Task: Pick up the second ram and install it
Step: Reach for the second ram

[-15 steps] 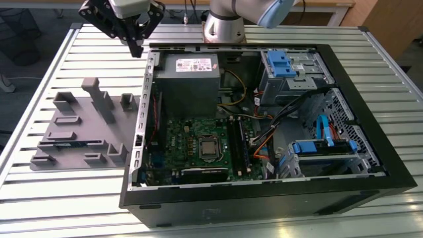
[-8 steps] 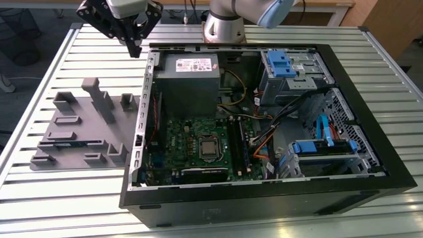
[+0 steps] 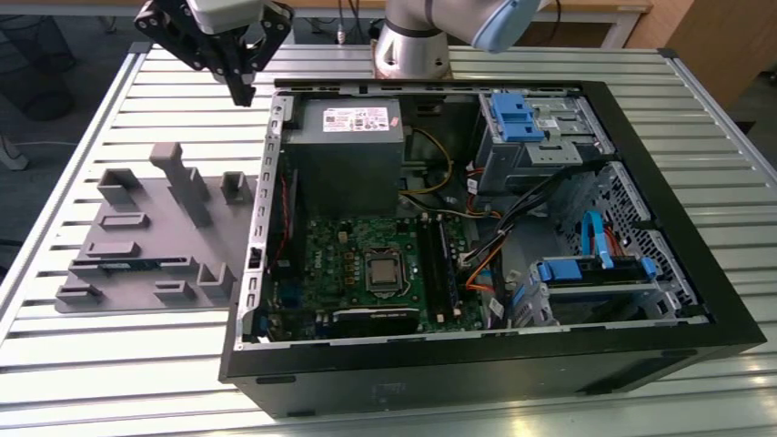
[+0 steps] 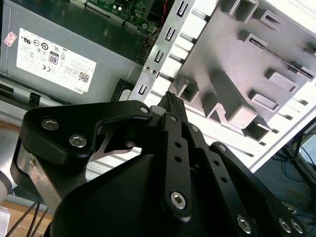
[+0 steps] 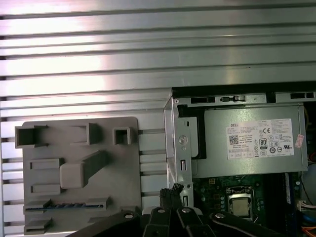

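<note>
The second ram [image 3: 127, 264] is a thin blue-green stick lying edge-up in a long slot near the front of the grey holder tray [image 3: 158, 205], at the exterior view's left. In the first wrist view the ram [image 5: 66, 205] shows as a bluish strip in the tray [image 5: 79, 148]. My gripper [image 3: 242, 91] hangs above the table behind the tray, beside the case's back left corner, well away from the ram. Its black fingers [image 4: 170, 98] meet in a point with nothing between them. The fingertips [image 5: 170, 190] also show in the first wrist view, over the case's edge.
The open black computer case [image 3: 680, 300] lies on the slatted metal table [image 3: 122, 364]. Inside it are the grey power supply [image 3: 346, 137], the green motherboard [image 3: 364, 273] with black slot strips [image 3: 443, 264], loose cables and blue drive brackets [image 3: 522, 114]. The arm's base [image 3: 410, 50] stands behind the case.
</note>
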